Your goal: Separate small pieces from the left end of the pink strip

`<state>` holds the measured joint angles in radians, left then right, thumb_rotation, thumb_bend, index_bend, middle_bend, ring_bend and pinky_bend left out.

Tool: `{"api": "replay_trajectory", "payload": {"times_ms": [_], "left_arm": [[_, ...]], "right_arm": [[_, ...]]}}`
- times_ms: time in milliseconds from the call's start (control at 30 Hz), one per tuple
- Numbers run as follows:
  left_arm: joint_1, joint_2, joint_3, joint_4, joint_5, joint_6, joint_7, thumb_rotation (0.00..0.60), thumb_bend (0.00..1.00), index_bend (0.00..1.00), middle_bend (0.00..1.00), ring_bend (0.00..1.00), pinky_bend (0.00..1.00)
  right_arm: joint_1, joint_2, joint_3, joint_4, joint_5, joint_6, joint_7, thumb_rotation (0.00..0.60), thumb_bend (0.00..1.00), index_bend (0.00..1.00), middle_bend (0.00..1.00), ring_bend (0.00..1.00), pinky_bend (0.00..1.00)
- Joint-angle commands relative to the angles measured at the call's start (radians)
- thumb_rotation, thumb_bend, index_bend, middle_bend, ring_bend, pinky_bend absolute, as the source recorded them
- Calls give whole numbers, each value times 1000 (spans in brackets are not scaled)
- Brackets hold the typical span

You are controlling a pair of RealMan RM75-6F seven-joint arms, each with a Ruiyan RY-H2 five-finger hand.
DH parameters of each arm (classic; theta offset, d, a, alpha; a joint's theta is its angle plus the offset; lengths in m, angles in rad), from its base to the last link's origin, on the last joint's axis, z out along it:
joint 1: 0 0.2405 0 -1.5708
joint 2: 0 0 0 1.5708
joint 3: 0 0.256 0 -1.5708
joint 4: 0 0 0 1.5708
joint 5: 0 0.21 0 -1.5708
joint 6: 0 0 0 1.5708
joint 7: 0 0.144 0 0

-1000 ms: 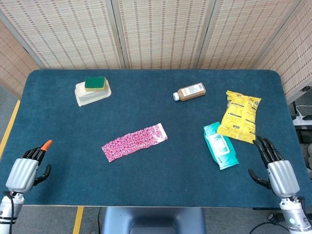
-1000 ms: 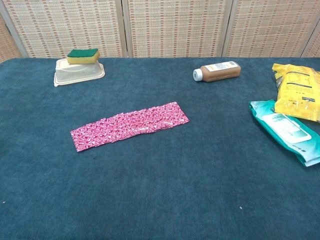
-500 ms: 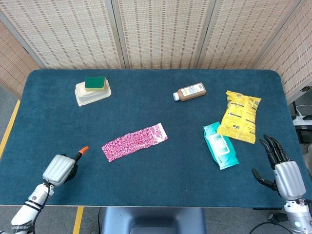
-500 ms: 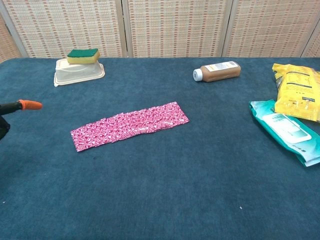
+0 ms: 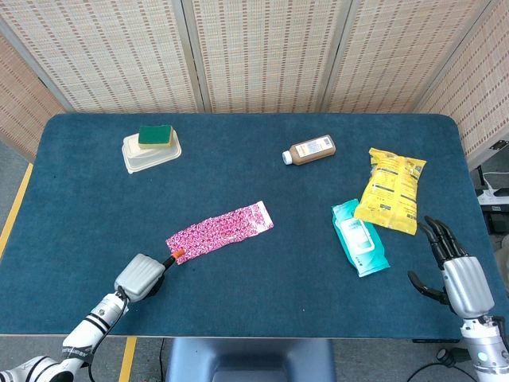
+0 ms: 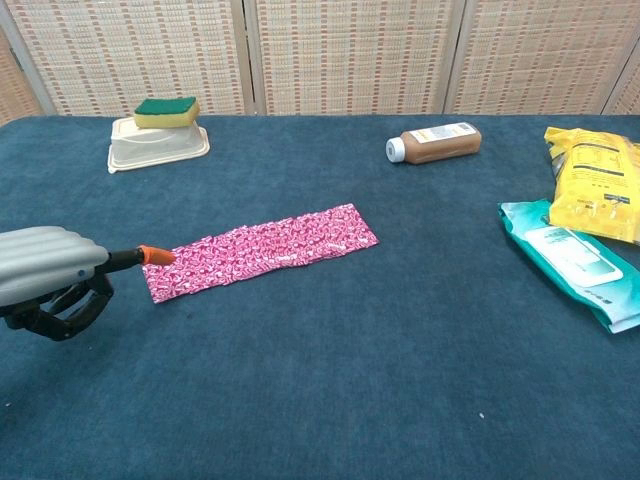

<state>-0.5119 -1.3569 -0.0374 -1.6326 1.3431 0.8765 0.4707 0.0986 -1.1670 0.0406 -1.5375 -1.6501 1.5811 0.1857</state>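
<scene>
The pink patterned strip [image 5: 220, 231] lies flat and slanted in the middle of the blue table; in the chest view the strip [image 6: 260, 250] rises from lower left to upper right. My left hand [image 5: 141, 275] hovers just off its left end, holding nothing. In the chest view the left hand [image 6: 45, 275] stretches one orange-tipped finger [image 6: 155, 256] out to the strip's left corner, with the thumb curled apart below it. Whether the tip touches the strip is unclear. My right hand [image 5: 457, 274] is at the front right edge, fingers spread and empty.
A white lidded container [image 5: 151, 157] with a green-and-yellow sponge [image 5: 156, 135] on top sits at the back left. A brown bottle [image 5: 312, 150] lies on its side at the back. A yellow bag [image 5: 391, 191] overlaps a teal wipes pack [image 5: 359, 237] on the right.
My left hand has travelled from the table's front left edge rightward and inward to the strip's left end. The right hand has barely shifted. The strip has not moved.
</scene>
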Motion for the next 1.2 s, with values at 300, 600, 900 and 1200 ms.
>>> {"api": "replay_trajectory", "payload": {"times_ms": [300,600,900,1200], "left_arm": [[-84,-97,-16,60,-202,-51,156,600,726,0,708,704,593],[-102,-109,8,88,-316,-23,217,600,726,0,708,704,593],[-98,-87,40,72,-321,12,202,600,726,0,707,704,594],[-46,-49,94,64,-276,78,152,600,726,0,706,704,596]], "right_arm": [[11,13,-2,1,-2,-14,31,600,215,0,0,0,267],[10,14,-3,3,-9,-6,42,600,215,0,0,0,267],[11,12,-5,1,-5,-11,32,600,215,0,0,0,267],[10,13,-6,-1,-6,-7,35,600,215,0,0,0,267]]}}
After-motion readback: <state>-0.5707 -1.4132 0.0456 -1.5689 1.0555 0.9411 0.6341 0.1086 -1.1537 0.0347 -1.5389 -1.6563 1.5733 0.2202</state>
